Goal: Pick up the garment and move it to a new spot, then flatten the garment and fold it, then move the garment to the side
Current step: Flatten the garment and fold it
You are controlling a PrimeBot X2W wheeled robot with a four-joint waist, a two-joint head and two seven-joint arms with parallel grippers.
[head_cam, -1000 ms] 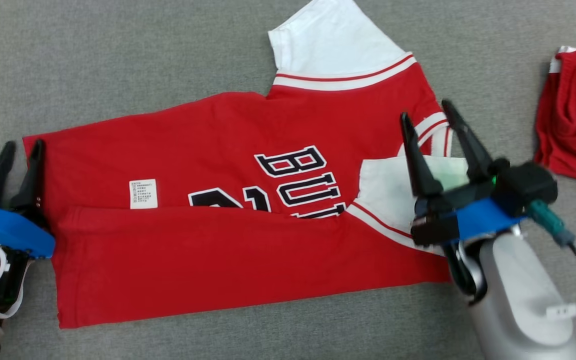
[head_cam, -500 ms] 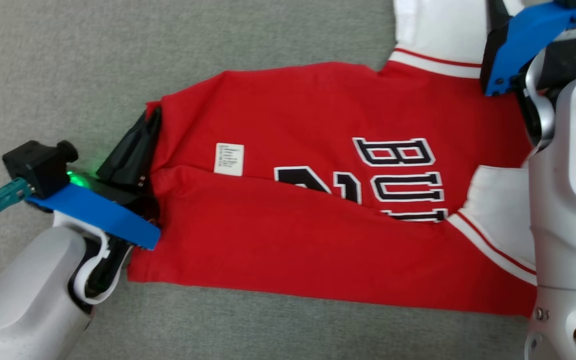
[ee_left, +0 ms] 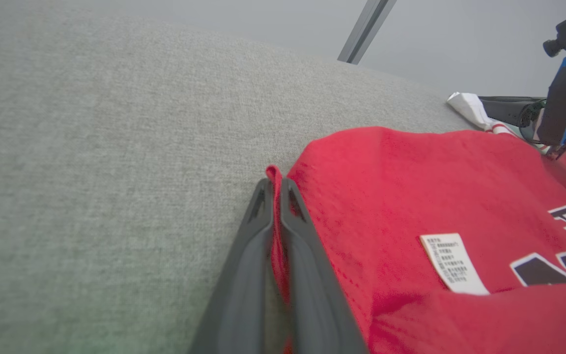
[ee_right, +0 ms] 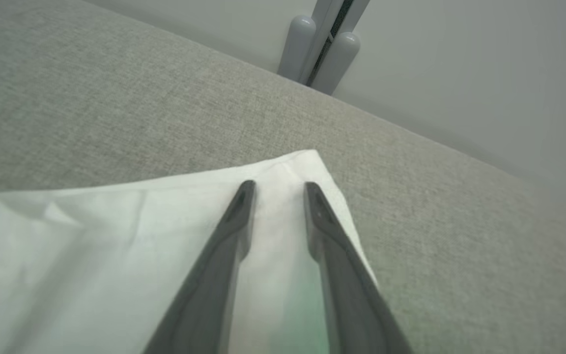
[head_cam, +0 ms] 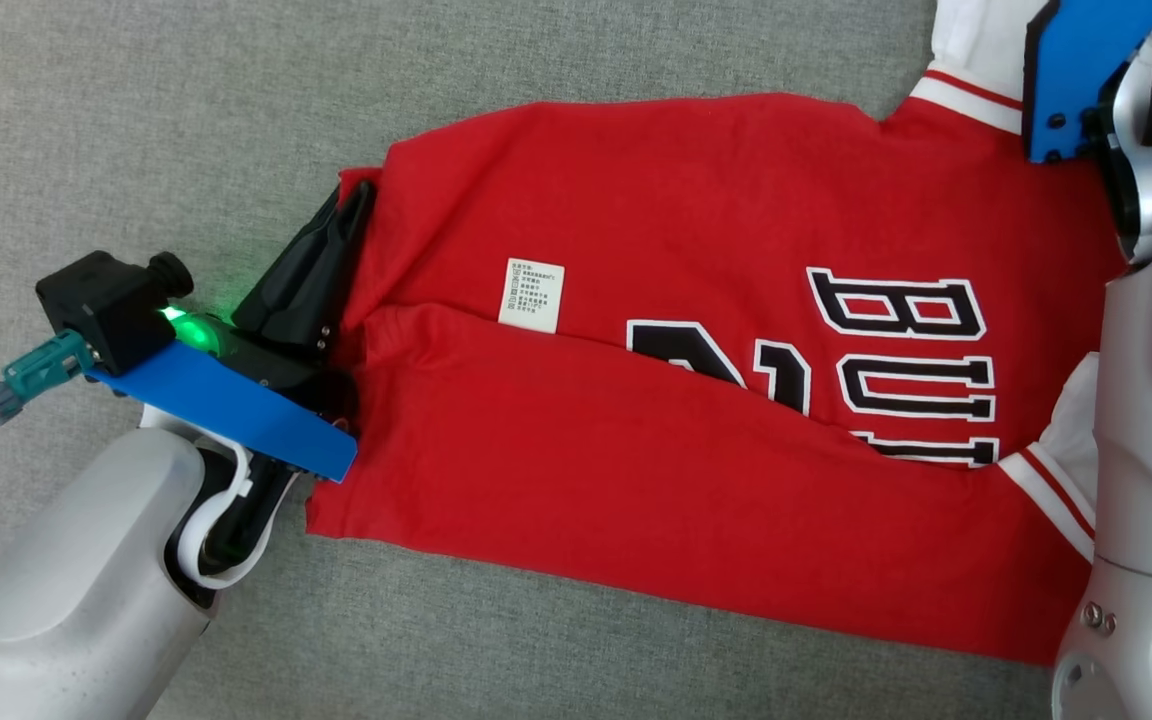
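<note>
While left gripper (ee_left: 276, 183) pinches garment (head_cam: 686, 420) hem | right gripper (ee_right: 275, 186) parted over sleeve (ee_right: 116, 246)

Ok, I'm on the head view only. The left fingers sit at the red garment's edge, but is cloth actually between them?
Observer: Yes. The left wrist view shows the left gripper shut, with a red fold of the garment edge pinched between its fingers.
Operator: And the right fingers, open or shut?
Observer: In the right wrist view the right gripper is open, its fingers apart over the white sleeve.
Operator: Where on the sleeve?
Observer: Near its far corner. The tips end just short of the sleeve's edge, with the grey surface beyond.
</note>
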